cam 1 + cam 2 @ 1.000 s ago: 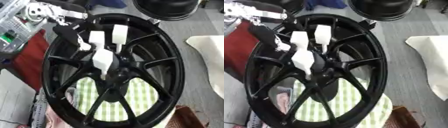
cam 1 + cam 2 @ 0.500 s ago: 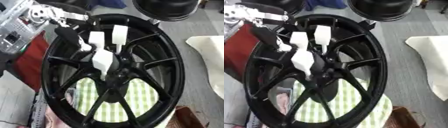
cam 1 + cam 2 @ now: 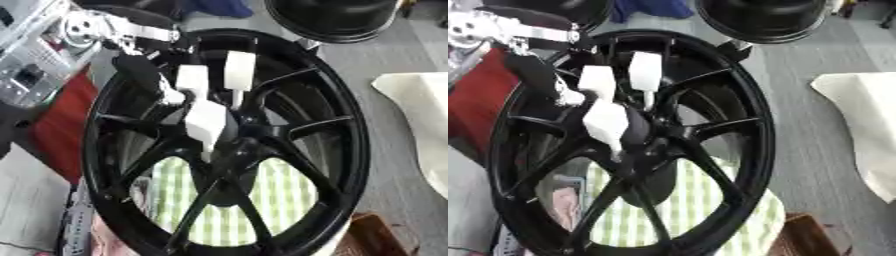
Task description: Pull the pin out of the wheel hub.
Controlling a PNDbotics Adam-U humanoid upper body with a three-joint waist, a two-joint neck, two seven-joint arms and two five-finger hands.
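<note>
A black spoked wheel fills both views, tilted, with its hub at the centre. Three white block-headed pins stand around the hub: one at the top, one left of it, and a larger one nearest the hub. My left hand, black below a silver wrist, reaches in from the upper left. It lies against the left side of the upper-left pin, with a small white piece at its tip. Whether it holds the pin is hidden. My right hand shows in no view.
A second black wheel lies just behind. A white cloth is on the grey floor at the right. A green-checked cloth shows through the spokes. Red material and grey equipment crowd the left; a brown box sits lower right.
My left hand has crept slightly down and right toward the pins. The three pins stand as before.
</note>
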